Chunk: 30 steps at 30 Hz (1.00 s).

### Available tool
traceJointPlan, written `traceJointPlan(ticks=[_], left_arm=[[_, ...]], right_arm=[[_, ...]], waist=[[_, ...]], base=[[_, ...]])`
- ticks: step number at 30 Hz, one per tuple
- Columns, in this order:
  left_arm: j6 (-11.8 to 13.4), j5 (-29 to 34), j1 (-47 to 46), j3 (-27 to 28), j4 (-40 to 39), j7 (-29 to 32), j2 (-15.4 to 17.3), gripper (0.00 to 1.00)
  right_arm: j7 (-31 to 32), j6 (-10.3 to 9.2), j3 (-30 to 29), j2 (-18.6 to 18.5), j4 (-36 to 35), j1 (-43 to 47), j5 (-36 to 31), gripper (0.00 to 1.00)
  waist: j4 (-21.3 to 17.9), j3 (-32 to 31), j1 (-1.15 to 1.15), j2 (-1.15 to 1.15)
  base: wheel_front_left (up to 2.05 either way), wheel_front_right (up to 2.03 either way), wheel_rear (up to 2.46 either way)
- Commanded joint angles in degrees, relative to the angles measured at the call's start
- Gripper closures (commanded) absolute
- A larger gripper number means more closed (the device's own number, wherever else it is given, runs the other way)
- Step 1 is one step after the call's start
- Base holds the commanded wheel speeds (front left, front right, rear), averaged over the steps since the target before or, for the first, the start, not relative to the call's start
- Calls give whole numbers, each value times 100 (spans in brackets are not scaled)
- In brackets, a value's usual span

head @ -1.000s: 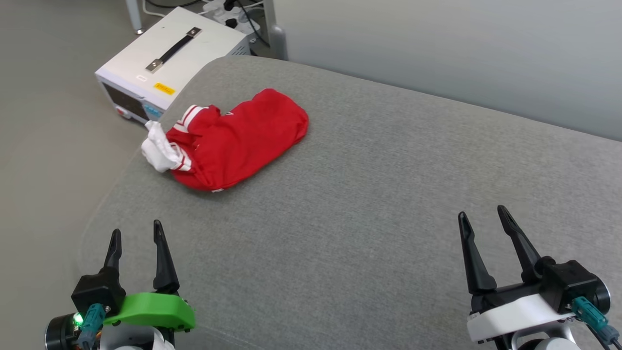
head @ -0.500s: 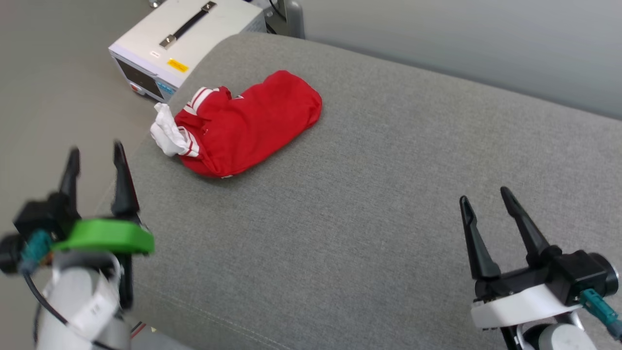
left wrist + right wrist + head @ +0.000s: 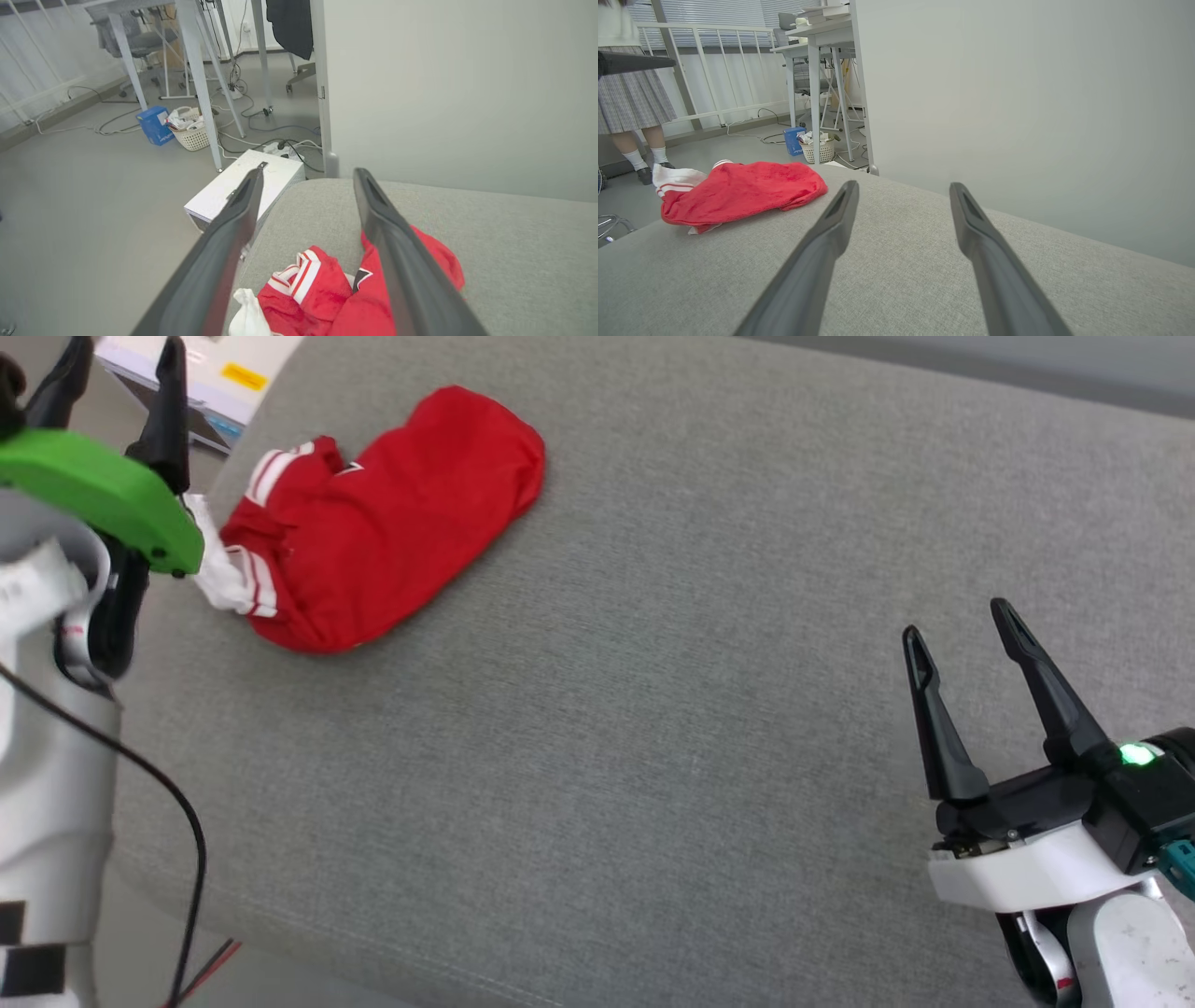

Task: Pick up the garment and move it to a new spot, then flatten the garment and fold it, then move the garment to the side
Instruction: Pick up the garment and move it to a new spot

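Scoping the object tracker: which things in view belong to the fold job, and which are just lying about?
Job: crumpled red jersey T-shirt with white striped sleeve, on the grey fabric cushion; open left gripper; open right gripper.
Lying about: white box with black handle, blue carton, white lattice basket on the floor; a person standing by the railing.

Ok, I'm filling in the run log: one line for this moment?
left gripper: open, near garment | right gripper: open, apart | garment: crumpled on grey cushion, ungripped
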Motion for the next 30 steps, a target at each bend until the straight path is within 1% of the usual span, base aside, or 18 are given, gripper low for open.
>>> traceJointPlan(ticks=[1,5,9,13,16,18,24,28,29,30], left_arm=[[-15,-262,-216,-238,108,379,178,0],[-15,-956,-562,-920,318,1559,543,0],[-16,-1403,-751,-1563,437,2576,882,0],[-16,-1687,-868,-2199,444,3276,1137,0],[-16,-1810,-946,-2579,514,3594,1238,0],[-16,-1737,-1000,-2850,642,3722,1322,0],[-16,-1924,-913,-3447,1200,3981,1230,0],[-16,-2062,-825,-3716,1501,3886,1221,0],[-16,-2070,-831,-3771,1534,3767,1230,63],[-16,-2084,-843,-3812,1570,3637,1234,100]], right_arm=[[-34,-5,31,-66,-66,-117,-63,0],[-34,-5,106,-219,-105,-143,-106,0],[-34,-5,64,-316,-148,-179,-101,0],[-34,-5,23,-381,-194,-221,-88,0],[-34,-5,14,-417,-214,-262,-86,0],[-34,-5,45,-436,-229,-320,-85,0],[-34,-5,99,-447,-190,-428,-75,0],[-34,-5,106,-451,-147,-416,-72,0],[-34,-5,93,-448,-133,-404,-69,0],[-34,-5,72,-441,-115,-387,-65,0]], waist=[[-293,365,0,0],[-427,552,0,0],[-562,742,0,0],[-679,946,0,0],[-739,1101,0,0],[-798,1207,0,0],[-910,1369,0,0],[-936,1345,0,0],[-929,1314,0,0],[-910,1263,0,0]], base=[[0,0,0],[0,0,0],[0,0,0],[0,0,0],[0,0,0],[0,0,0],[0,0,0],[0,0,0],[0,0,0],[0,0,0]])
